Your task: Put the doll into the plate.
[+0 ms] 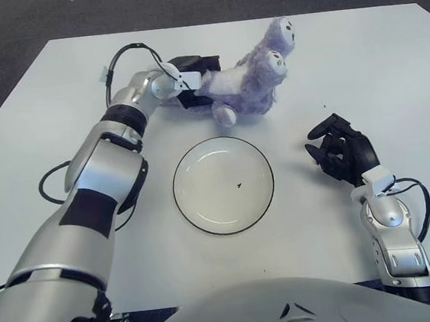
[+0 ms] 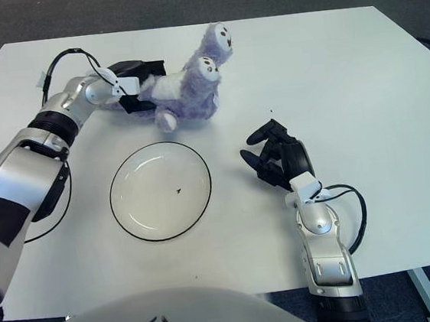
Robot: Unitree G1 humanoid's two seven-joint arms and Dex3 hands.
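Left hand (image 1: 191, 83), left eye view: reached out to the far side of the table (image 1: 390, 66), dark fingers wrapped on the doll's (image 1: 249, 80) upper body, so it's holding the doll w/ a closed grasp. Doll is purple plush, 2 feet pointing up and away to the right of the hand, 1 arm hanging toward the plate (image 1: 223, 185). Plate lies nearer the robot than the hand, slightly right of it, apart from the doll, w/ a small dark speck inside. Right hand (image 1: 341, 150) idle, well right of the plate, fingers curled, holding nothing.

Right eye view: same grip seen a bit more side-on; left hand (image 2: 131, 83) sits at the doll's (image 2: 188, 87) left end, most of the plush sticking out past the fingers. Plate (image 2: 160, 190) directly nearer than the doll.

To do this step well, I'd judge: lift enough that the doll's arm clears the rim, pull back toward the body, centre the bulk over the plate before releasing, since the plush overhangs and could flop off the rim.
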